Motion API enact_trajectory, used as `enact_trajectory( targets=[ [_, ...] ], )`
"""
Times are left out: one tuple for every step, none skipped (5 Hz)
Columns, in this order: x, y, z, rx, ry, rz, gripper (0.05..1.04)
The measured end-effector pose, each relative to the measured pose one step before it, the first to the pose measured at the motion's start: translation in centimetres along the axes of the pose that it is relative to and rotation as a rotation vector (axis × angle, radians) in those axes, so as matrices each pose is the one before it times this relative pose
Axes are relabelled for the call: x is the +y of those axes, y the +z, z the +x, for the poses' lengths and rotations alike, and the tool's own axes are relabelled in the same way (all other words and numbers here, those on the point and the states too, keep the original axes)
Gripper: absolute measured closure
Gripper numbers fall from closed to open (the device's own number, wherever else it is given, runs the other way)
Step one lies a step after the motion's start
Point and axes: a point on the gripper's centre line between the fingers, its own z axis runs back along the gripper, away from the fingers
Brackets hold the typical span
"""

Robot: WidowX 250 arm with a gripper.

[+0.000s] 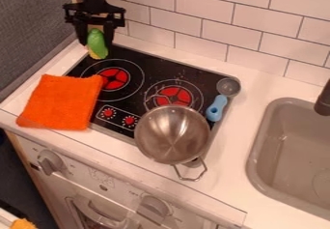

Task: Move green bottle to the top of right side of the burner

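Observation:
At the upper left, my gripper (95, 35) hangs over the back left corner of the black stove top. The green bottle (97, 43), which has a yellow patch at its lower end, stands out directly below the gripper's body, slightly tilted. Whether the gripper holds it or merely surrounds it, I cannot tell. Toward the stove's right side is the back right burner (174, 96), a red disc inside white rings, partly overlapped by the metal pot's rim and handle.
A steel pot (172, 134) covers the stove's front right. An orange cloth (61, 102) overlaps its left edge. Along the right edge lies a spoon with a grey bowl and a blue handle (217, 108). A tiled wall stands behind; a grey sink (290, 150) is at right.

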Motion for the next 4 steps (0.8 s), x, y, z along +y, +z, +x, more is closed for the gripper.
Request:
enact_trajectory(
  targets=[
    [-1.494, 1.319, -0.350, -0.0215, -0.0364, 0.0190, 0.416],
    [-1.874, 4.015, 0.346, -0.0965, -0.0363, 0.0120, 0.417],
    [-4.755, 1.292, -0.044, -0.0362, -0.0938, -0.0211, 0.417],
    [-3.482, 0.069, -0.042, -0.0143, -0.0456, -0.0413, 0.417]
  ],
)
